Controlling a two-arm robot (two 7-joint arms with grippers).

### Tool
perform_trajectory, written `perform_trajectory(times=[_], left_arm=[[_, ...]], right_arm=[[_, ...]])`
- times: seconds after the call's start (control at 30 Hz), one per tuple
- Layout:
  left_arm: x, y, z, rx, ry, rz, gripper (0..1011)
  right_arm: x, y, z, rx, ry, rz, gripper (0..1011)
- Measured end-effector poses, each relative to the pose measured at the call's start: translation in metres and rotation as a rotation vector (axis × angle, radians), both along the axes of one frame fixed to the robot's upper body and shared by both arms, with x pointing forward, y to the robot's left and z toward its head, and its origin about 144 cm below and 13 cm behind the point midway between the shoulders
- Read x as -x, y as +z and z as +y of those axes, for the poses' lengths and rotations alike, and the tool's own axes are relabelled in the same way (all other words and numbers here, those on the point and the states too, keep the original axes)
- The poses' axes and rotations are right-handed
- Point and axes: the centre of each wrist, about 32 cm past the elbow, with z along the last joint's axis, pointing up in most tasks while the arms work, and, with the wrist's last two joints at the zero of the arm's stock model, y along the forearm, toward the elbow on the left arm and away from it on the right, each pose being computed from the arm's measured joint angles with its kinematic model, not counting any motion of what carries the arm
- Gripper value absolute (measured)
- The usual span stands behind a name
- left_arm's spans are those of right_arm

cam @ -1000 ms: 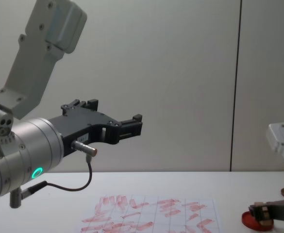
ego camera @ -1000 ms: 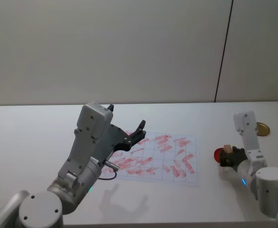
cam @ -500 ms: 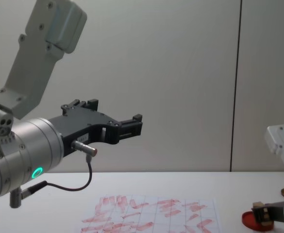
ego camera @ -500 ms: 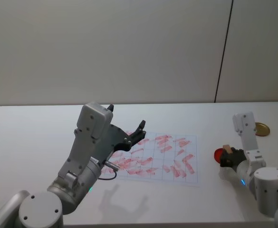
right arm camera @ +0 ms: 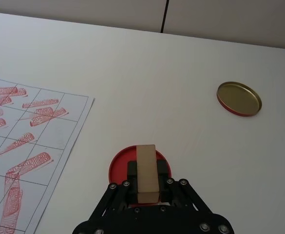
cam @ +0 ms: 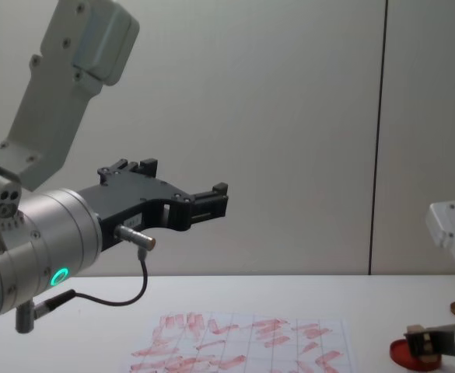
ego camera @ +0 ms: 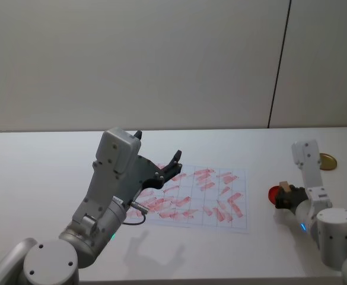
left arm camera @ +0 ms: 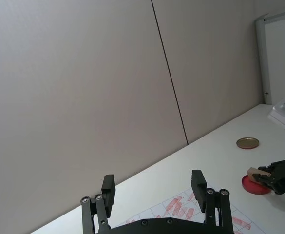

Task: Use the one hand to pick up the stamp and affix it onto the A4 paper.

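Barely anything differs from a second ago. The right gripper has shifted only slightly at the right side of the white table, and it now has its two small black fingers pressed against the long sides of the stamp. The stamp remains over the ink pad, to the right of the A4 paper and apart from it. Whether its lower face touches the pad cannot be told. The left gripper has not moved: it hangs raised above the left part of the paper with its fingers spread wide, holding nothing.

The stamp is a plain tan wooden block, rectangular, with a smooth matte face and squared edges. The ink pad is a flat round red disc, partly covered by the gripper and the block. Beyond it, well apart, lies a shallow round gold lid with a thin raised rim and a dull metallic sheen. The paper is a white sheet ruled with a faint dark grid, its cells crowded with red-pink rectangular stamp prints lying at many angles, some smeared. The left gripper is matte black, bolted at its joints, with a cable looping below it. A small pale label on its body in the chest view is too small to read.
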Motion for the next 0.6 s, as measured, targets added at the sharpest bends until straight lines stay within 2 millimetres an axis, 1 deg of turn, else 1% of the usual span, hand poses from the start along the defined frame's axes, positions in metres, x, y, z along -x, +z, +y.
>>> perform_trajectory(times=[0.27, 0.57, 0.6], left_arm=[[0.0, 0.0, 0.0, 0.0, 0.0, 0.0, 993], [0.0, 0.0, 0.0, 0.0, 0.0, 0.0, 993], [0.0, 0.0, 0.0, 0.0, 0.0, 0.0, 993]], right_arm=[[-0.002, 0.011, 0.003, -0.014, 0.008, -0.049, 218], [-0.002, 0.039, 0.011, -0.047, 0.043, -0.155, 218], [-0.002, 0.045, 0.013, -0.055, 0.053, -0.177, 217]])
